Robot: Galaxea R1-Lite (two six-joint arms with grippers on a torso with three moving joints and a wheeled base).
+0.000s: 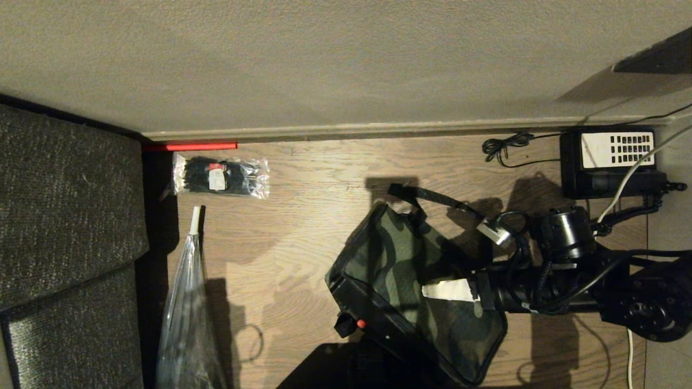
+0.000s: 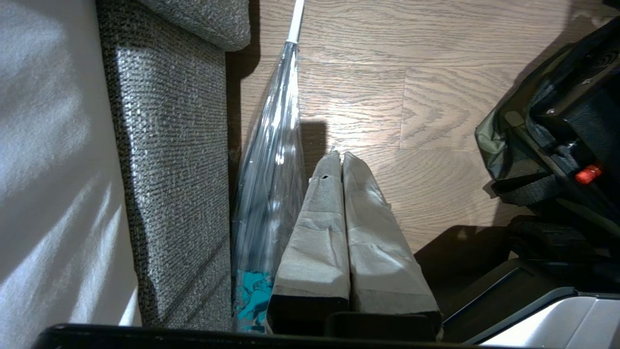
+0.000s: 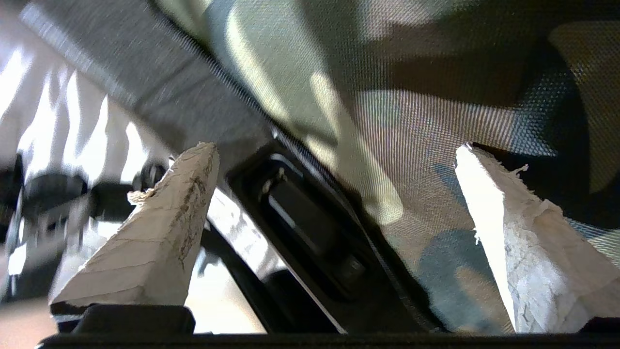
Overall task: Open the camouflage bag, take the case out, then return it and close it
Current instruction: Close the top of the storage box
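Floorboards of pale wood fill the head view, running up to a beige wall with a skirting strip. Grey woven upholstery takes the robot's left edge of the scene. Next in size, the camouflage bag lies on the floor right of centre, its green, brown and black lid uppermost and shut, black trim along its near edge with a small red button there; its black strap loops away toward the wall. The right arm reaches in from the right side, level over the bag, and the right gripper hovers close above the camouflage cloth with its 2 paper-wrapped fingers spread wide, nothing between them; whether they touch the fabric cannot be told. A clear plastic-wrapped umbrella lies along the upholstery. A black desk phone with a white keypad sits by the wall at far right, its cord coiled beside it. A clear packet of black cable ties lies near the skirting, well apart from the bag, with a thin red rod just behind it. The left gripper hangs beside the umbrella, its 2 wrapped fingers pressed together, empty.
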